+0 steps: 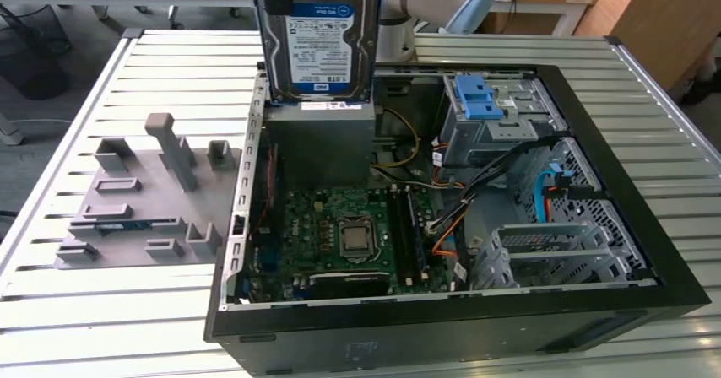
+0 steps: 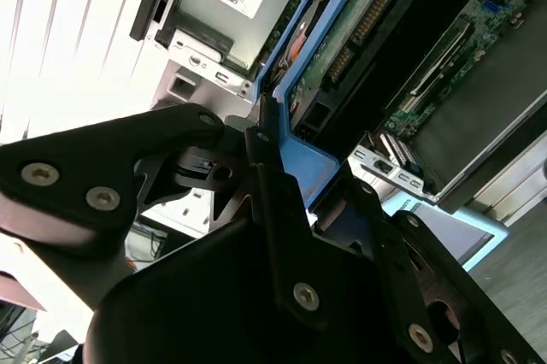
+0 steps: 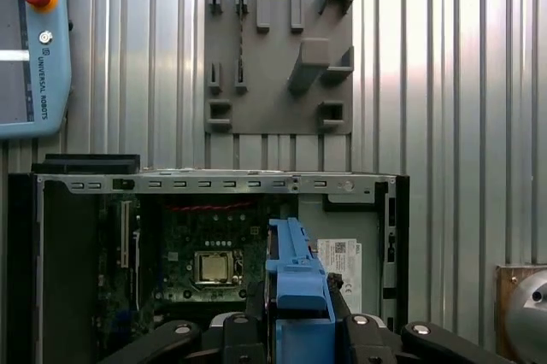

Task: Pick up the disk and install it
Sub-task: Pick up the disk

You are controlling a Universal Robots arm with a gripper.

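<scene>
The disk (image 1: 312, 36) was up! It hung upright above the open computer case (image 1: 451, 321), the gripper's (image 3: 297, 321) fingers (image 3: 255, 302) clamped across its flat faces near the top (label facing outward), held on edge, I'd judge, to suit a slot inside.
</scene>
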